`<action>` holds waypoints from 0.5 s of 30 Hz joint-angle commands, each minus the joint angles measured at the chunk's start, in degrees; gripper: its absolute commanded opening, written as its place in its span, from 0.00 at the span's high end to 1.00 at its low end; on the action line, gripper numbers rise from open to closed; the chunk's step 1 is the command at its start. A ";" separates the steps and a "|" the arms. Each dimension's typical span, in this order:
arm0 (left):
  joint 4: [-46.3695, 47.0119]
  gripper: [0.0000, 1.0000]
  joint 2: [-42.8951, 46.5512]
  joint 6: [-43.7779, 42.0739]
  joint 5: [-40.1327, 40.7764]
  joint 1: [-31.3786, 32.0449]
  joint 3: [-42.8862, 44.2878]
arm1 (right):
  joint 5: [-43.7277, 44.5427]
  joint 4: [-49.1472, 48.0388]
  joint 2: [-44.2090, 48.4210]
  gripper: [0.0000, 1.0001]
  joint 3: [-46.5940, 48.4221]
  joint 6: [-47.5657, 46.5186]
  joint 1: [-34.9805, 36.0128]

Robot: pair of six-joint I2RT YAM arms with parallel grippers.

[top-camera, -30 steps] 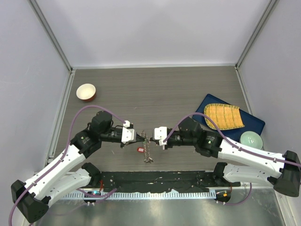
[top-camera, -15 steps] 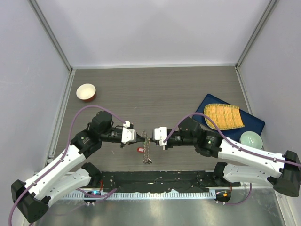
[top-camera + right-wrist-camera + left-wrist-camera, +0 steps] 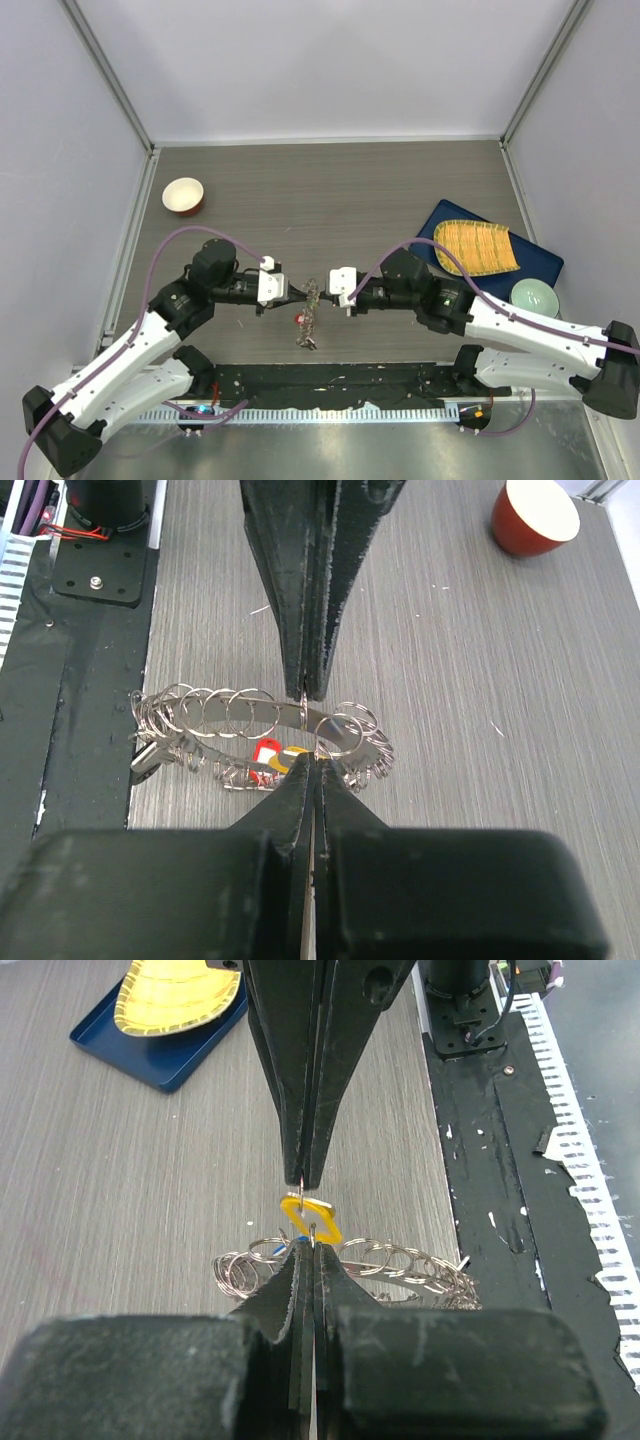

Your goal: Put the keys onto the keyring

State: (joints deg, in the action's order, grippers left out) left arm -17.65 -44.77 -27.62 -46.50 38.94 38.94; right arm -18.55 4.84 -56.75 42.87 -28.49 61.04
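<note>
One grey wood-grain table (image 3: 330, 190) carries everything, with a black mat (image 3: 330, 380) along its near edge. The two arms reach in from the near corners and meet tip to tip at the middle of the table, just beyond the mat.

At the right lies a blue tray (image 3: 535, 262) with a ribbed yellow dish (image 3: 475, 247) on it. A pale green bowl (image 3: 533, 297) stands just beside the tray's near right corner. A red-and-white bowl (image 3: 183, 195) stands well apart at the far left.

The keyring (image 3: 310, 312) is between the two grippers. It is a grey metal band rimmed with many small wire loops. It is tipped steeply on edge, so from above it shows as a narrow strip running near to far, with its near end close to the mat.

The left gripper (image 3: 298, 293) has its jaws pressed together with no gap, pinching the keyring at its rim. The right gripper (image 3: 324, 293) faces it, just as tightly closed, nipping a thin loop on the opposite side of the band. Their tips are nearly touching.

A metal clasp sits at the ring's near end. A red-headed key (image 3: 265, 752) and a yellow-headed key (image 3: 310, 1218) sit inside the ring, right by the fingertips. The wrist views do not show which loops the keys hang from.
</note>
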 commanded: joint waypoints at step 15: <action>7.28 1.00 1.00 0.63 -1.75 0.17 -2.55 | 2.11 -1.77 1.29 0.99 -0.25 2.56 0.84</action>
State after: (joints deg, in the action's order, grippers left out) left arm -15.92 -44.12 -27.05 -46.39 38.96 36.23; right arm -16.99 4.84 -55.40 42.52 -26.57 61.45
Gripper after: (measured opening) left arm 0.010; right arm 0.029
